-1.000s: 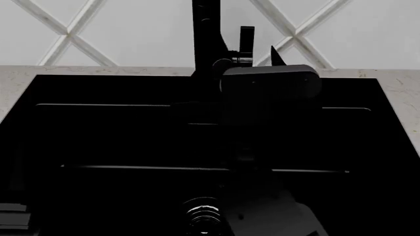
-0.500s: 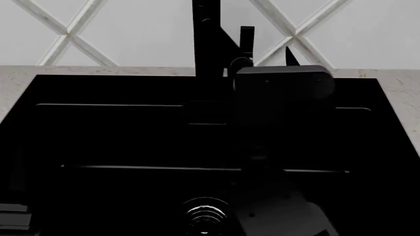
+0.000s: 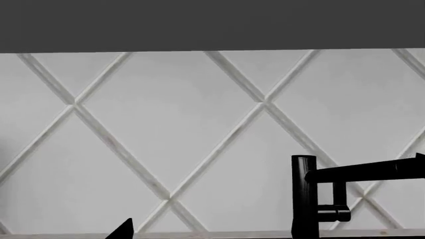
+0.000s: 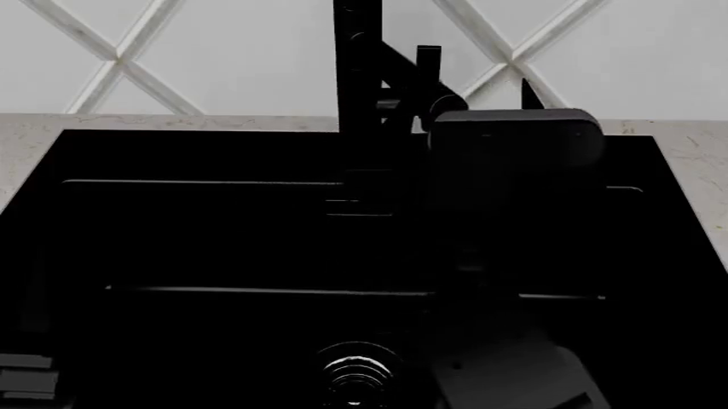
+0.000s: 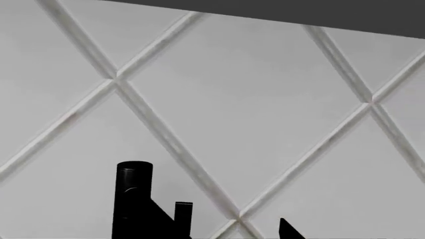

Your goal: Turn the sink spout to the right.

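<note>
The sink spout [image 4: 393, 72] angles from its upright post behind the sink [image 4: 170, 239] toward the right hand [image 4: 529, 94], just beside it, whose grip I cannot tell

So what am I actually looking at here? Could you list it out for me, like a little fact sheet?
place: a simulated kitchen sink, black basin in a pale stone counter
drain: chrome-ringed drain near the front of the basin
wall: white tiles in a diamond pattern
faucet: black upright post; sink spout reaches sideways from its top
working arm: right arm, reaching over the basin just right of the post
right gripper: one fingertip shows; open or shut cannot be told
left gripper: the same
</note>
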Motion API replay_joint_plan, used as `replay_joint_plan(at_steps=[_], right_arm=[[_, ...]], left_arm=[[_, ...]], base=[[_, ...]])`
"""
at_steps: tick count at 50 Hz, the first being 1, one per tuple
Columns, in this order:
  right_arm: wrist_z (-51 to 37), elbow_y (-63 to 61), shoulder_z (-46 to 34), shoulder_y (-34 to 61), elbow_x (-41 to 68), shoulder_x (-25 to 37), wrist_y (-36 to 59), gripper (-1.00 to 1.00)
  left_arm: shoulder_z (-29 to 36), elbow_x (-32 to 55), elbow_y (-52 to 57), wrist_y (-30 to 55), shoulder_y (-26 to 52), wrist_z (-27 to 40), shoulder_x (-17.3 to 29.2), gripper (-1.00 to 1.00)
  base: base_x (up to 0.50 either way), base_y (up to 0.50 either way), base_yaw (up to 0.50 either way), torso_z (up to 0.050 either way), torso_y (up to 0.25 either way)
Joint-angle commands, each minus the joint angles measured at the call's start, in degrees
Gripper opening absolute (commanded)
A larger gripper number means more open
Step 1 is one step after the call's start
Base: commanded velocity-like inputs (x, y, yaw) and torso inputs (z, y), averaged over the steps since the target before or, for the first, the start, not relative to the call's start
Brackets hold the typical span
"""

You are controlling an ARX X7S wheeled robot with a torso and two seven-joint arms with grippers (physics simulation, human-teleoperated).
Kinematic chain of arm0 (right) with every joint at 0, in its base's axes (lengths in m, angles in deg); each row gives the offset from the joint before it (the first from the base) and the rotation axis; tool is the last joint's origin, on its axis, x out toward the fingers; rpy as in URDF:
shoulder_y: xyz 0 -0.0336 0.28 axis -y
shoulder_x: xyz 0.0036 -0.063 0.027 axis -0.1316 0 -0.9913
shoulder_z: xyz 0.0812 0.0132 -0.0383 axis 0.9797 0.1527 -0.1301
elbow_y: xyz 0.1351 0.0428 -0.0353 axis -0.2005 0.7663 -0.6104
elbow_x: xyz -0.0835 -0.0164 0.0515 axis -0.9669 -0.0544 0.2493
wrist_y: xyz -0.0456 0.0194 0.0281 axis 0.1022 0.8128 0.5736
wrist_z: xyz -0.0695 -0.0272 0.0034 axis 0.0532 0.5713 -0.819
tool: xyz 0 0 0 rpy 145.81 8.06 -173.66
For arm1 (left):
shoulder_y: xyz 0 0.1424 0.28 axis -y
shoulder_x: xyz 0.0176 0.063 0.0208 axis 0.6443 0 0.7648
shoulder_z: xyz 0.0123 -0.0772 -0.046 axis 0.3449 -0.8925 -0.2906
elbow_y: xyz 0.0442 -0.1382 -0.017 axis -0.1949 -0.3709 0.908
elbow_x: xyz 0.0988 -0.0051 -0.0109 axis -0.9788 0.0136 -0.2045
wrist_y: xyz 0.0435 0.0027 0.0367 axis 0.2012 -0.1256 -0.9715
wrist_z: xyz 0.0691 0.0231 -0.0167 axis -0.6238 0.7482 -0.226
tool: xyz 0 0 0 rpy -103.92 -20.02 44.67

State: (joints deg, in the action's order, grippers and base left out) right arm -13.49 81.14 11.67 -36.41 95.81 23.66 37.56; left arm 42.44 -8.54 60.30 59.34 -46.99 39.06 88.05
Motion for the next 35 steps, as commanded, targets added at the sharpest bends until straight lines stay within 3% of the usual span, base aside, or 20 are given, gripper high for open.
replay_joint_plan(at_steps=[1,35], right_arm=[[-0.3,0.3,0.3,-0.2,-0.1,0.8,-0.3,1.0],[-0.6,1.9,1.5,1.4,-0.3,3.4,0.6,1.0]], left_arm=[[0.4,-0.3,-0.1,0.0,0.1,0.2,0.2,1.0],[1.0,-0.5,-0.4,-0.1,0.2,0.6,0.6,1.0]], base=[[0.0,0.0,0.0,0.0,0.0],[0.0,0.0,0.0,0.0,0.0]])
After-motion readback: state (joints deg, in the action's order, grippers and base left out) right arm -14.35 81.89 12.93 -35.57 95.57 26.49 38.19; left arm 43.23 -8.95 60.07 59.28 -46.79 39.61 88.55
